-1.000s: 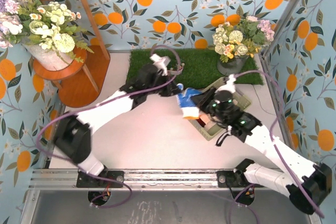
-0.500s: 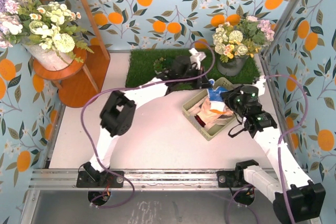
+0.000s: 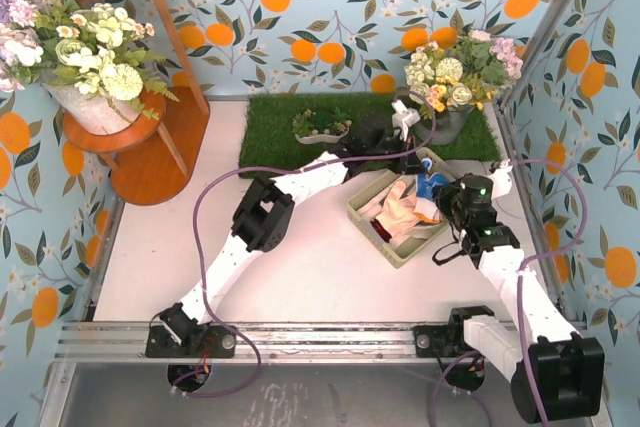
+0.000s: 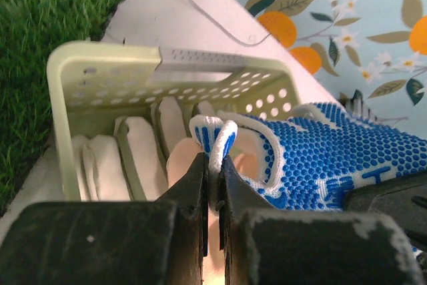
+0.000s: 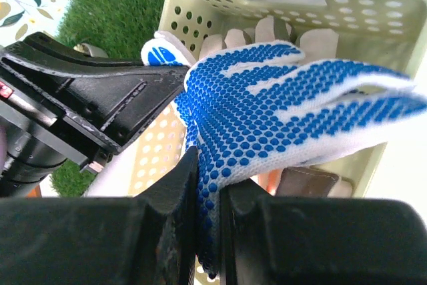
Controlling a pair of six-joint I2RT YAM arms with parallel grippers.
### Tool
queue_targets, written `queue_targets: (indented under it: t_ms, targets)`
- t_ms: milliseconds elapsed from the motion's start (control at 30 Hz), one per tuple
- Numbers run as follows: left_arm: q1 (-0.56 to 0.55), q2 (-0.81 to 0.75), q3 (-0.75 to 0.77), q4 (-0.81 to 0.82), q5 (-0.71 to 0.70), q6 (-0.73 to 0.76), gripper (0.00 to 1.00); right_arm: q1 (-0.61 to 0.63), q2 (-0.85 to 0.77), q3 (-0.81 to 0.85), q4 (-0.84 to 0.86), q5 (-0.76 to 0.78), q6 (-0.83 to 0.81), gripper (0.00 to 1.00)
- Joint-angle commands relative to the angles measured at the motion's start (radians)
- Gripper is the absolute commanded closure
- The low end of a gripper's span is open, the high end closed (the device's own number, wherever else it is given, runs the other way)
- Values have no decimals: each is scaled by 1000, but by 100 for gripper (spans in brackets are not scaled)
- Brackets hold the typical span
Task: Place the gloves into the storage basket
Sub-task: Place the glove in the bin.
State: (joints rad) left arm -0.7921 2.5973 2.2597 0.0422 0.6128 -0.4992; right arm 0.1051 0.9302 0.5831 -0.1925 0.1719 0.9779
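Blue-dotted glove (image 5: pixel 267 105) hung over storage basket (image 4: pixel 67 85) | left tool (image 4: pixel 213 191) and right tool (image 5: pixel 208 191) both pinched it | next: likely lower, then release

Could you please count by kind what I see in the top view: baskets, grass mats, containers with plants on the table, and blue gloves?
storage basket: 1
grass mat: 1
plant containers on the table: 2, the grey flower pot and the white dish
blue-and-white glove: 1
Total: 5

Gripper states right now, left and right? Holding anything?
Left gripper: closed, pinching a white-trimmed edge of the blue-and-white glove.
Right gripper: closed, holding the same glove.
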Motion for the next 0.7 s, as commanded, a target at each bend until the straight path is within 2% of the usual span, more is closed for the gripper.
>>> queue_targets:
  t_ms: [0,167,467,667]
  targets:
    - [49,10,63,-68,-169,121,100,5,9,3,49,-60,40,100]
    - [51,-37,39,-160,-227,181,100,52,56,-13,60,-103,96,100]
    - [57,-58,84,-342,-272,243,100,234,199,-27,130,-91,197,100]
    - [56,-69,92,-374,-274,275,100,257,242,-47,208,-105,284,100]
